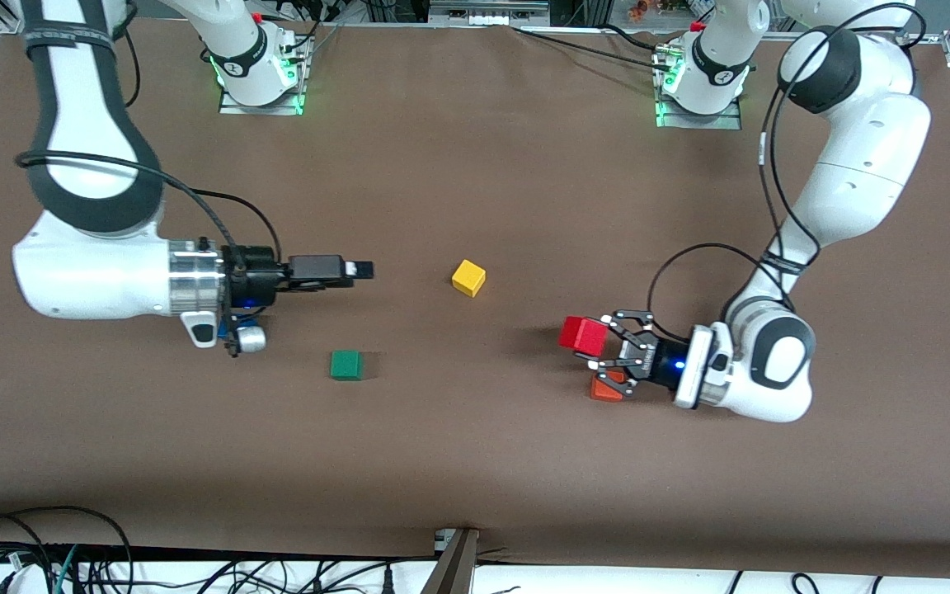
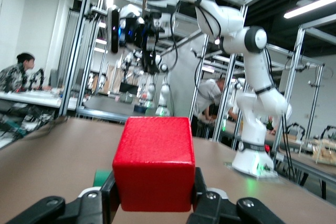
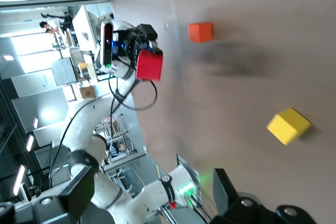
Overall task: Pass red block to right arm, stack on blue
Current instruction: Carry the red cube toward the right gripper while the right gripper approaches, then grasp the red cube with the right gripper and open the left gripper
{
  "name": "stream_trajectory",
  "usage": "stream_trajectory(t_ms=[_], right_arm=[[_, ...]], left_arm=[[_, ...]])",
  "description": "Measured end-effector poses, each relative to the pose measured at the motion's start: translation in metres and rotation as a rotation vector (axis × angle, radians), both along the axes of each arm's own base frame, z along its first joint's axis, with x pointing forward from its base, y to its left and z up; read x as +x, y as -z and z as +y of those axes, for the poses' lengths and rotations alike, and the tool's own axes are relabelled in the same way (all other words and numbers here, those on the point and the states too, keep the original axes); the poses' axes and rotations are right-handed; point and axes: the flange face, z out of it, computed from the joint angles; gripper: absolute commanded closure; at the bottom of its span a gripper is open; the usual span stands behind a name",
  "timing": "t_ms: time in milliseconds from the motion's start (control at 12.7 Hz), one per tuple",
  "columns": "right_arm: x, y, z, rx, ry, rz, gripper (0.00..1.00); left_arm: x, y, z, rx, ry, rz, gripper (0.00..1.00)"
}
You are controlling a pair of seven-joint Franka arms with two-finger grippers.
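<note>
the front view shows the green cube [image 1: 346, 365] near the right claw [image 1: 362, 270], spread wide over the tabletop [image 1: 475, 462], while the left claw [image 1: 604, 342] pinches the bright red block [image 1: 583, 334] above the orange cube [image 1: 607, 388].

The left gripper [image 1: 599, 346] is held level above the table at the left arm's end, its claw clamped on the red block [image 1: 583, 334]. The right gripper [image 1: 359, 270] is tilted down, jaws apart, holding nothing, pointing toward the left gripper.
</note>
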Motion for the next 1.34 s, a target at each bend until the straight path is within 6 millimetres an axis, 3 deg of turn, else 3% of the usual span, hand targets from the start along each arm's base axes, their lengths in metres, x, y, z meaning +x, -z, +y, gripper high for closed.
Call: stream_trajectory(t_ms=[315,551,866,1338], right_arm=[[-0.009,0.026,0.059,-0.029,0.041,-0.018,0.0],[-0.017,0.042,0.074,-0.03,0.065,0.008,0.0],[-0.022,0.039,0.089,-0.049,0.128,0.077,0.0],[-0.023,0.028,0.091,-0.058,0.161,0.115,0.01]], left_arm=[[-0.018,-0.019,-0.098,-0.106,0.007,0.054,1.0],[-0.029,-0.033,-0.143,-0.14,-0.003,0.072,1.0],[-0.034,-0.048,-0.171,-0.159,-0.035,0.085,1.0],[-0.036,-0.049,-0.176,-0.156,-0.037,0.087,1.0]])
